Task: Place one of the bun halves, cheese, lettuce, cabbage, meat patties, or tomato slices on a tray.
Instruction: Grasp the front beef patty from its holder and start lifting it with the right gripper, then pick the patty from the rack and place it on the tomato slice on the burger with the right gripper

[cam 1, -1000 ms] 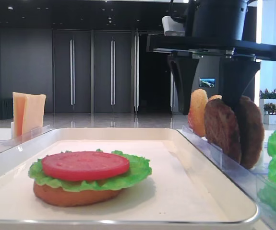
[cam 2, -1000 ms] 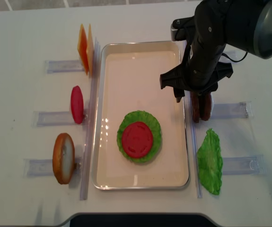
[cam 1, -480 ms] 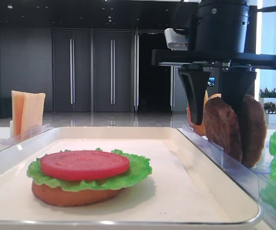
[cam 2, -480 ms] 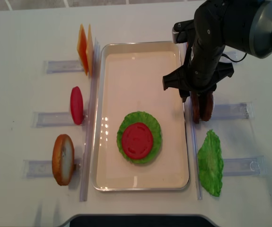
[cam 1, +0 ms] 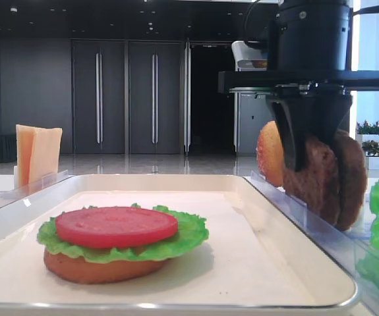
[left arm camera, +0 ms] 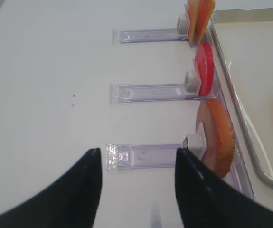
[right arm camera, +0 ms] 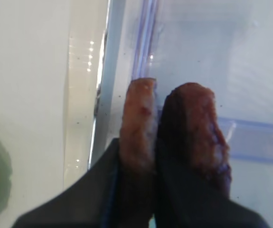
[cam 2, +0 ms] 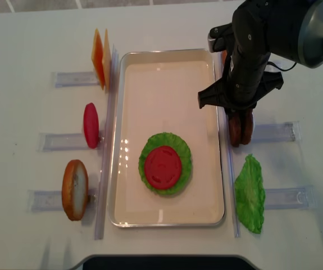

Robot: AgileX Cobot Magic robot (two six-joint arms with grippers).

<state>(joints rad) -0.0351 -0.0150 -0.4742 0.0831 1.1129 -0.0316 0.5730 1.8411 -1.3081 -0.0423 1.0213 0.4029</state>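
The cream tray (cam 2: 164, 84) holds a stack of bun half (cam 1: 97, 268), lettuce (cam 2: 179, 149) and tomato slice (cam 2: 163, 166). Two meat patties (cam 2: 241, 128) stand on edge in a clear rack just right of the tray. My right gripper (cam 2: 235, 115) reaches down over them and is shut on the patty nearer the tray (right arm camera: 138, 114). One finger is against its tray side and the other is wedged between it and the second patty (right arm camera: 195, 118). My left gripper (left arm camera: 137, 152) hovers open over bare table, with nothing between its fingers.
Left of the tray, clear racks hold cheese slices (cam 2: 99, 59), a tomato slice (cam 2: 91, 125) and a bun half (cam 2: 74, 188). On the right a lettuce leaf (cam 2: 249, 194) stands in a rack below the patties, and another bun half (cam 1: 270, 155) stands behind them.
The right gripper's jaws went from wide apart to closed on the patty nearer the tray, after shifting slightly right over it. The left gripper has not moved.
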